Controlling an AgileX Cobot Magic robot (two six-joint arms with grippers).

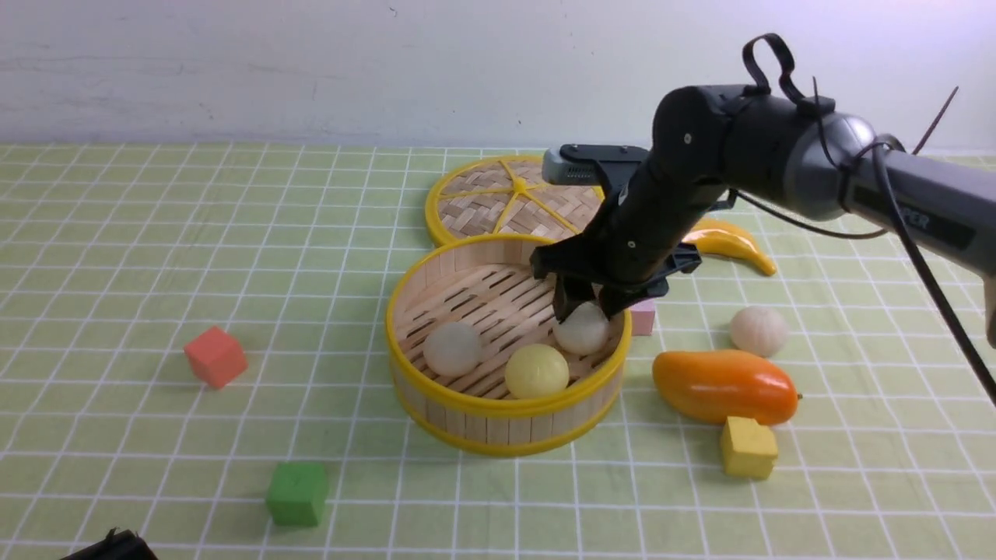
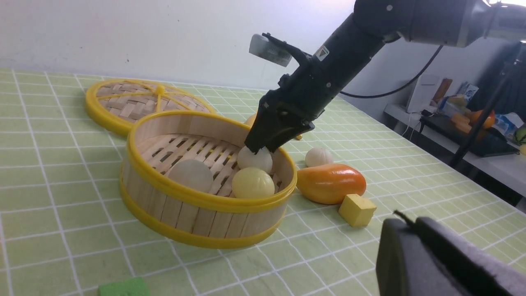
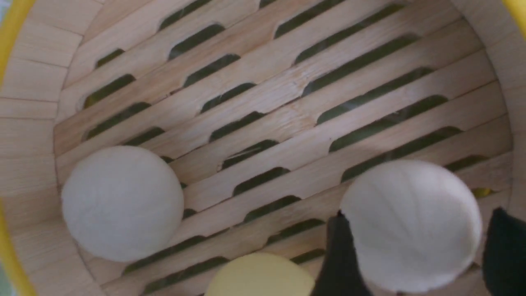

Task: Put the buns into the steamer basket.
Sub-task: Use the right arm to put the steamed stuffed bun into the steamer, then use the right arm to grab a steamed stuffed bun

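Handling judged light, smooth, roll-prone; hold across widest girth. Right gripper jaws were open around a pleated bun inside the steamer basket, 3 o'clock; fourth bun sat on the counter beyond. Left gripper state: nearly closed.

- On the grey forearm tube of the right arm, in the front view, dark capital letters read "PER". A black cable crosses the tube just beside them, so any letters before these are hidden.
- On the black link above the right hand, in the left wrist view, a small white sticker bears a mark too small to read.
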